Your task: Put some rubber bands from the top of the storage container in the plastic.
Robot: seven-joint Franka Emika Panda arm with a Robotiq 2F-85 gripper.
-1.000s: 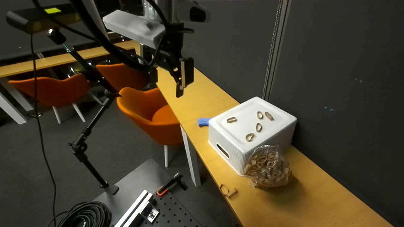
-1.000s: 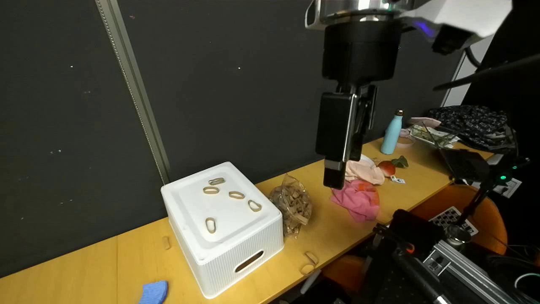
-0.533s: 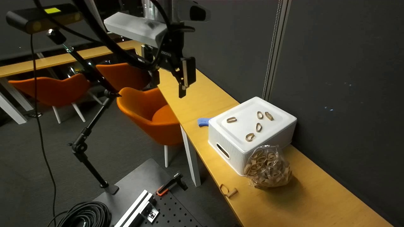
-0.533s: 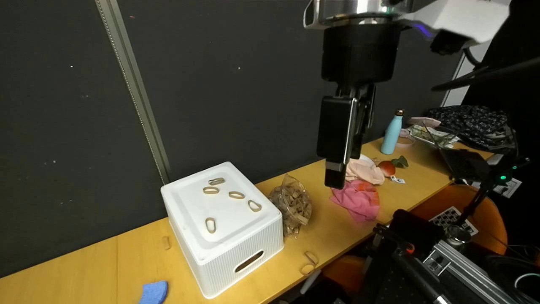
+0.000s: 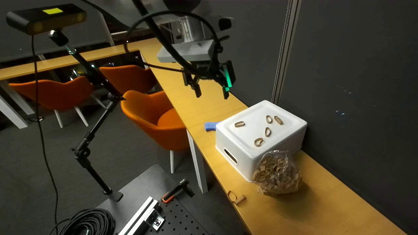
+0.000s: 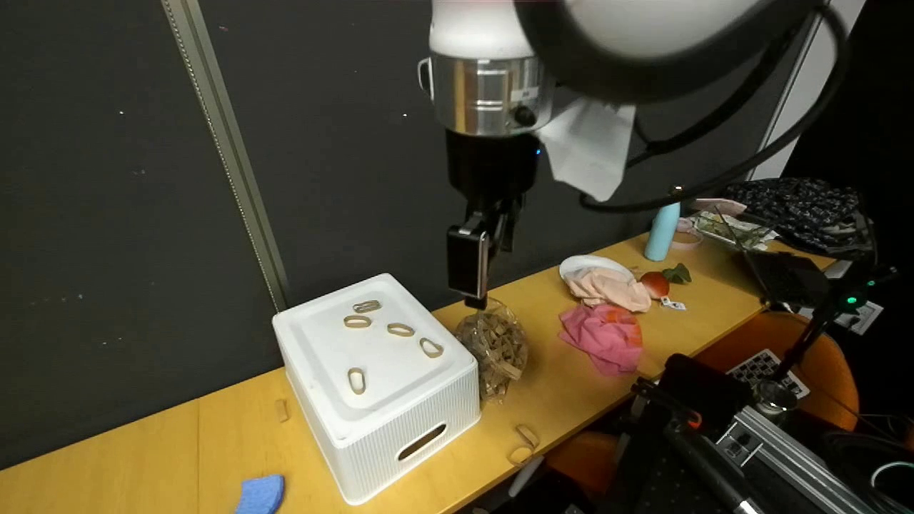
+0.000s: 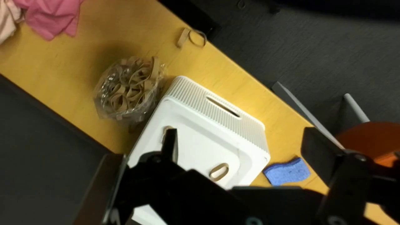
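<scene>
Wooden table (image 5: pixel 329 199): backed along one edge by a dark wall (image 5: pixel 356 81); past the opposite, front edge, orange chairs (image 5: pixel 147 120) are seen.
Gripper (image 5: pixel 212 94): suspended in the air, with space seen below its fingertips.
Fingers (image 7: pixel 318 156): spread well apart, one on the wall side and one on the front side.
Storage container (image 5: pixel 249 133): seen between and beneath the fingers in the wrist view, partly hidden by them; its slotted face is turned to the front edge, a strip of wood being left between.
Rubber bands (image 5: pixel 240 124): five are scattered on the container's top; one is framed between the fingers and another is partly covered by the wall-side finger.
Loose bands (image 7: pixel 183 37): two are seen well ahead of the fingers, near the table's front edge.
Plastic bag (image 7: pixel 137 111): rounded, packed with tan bands, seen ahead of the wall-side finger and set just beside the container; contact cannot be told.
Blue sponge (image 7: pixel 287 172): seen between the fingers, just beside the front-side one.
Pink cloth (image 6: pixel 603 339): set well beyond the bag, a stretch of wood being shown between.
</scene>
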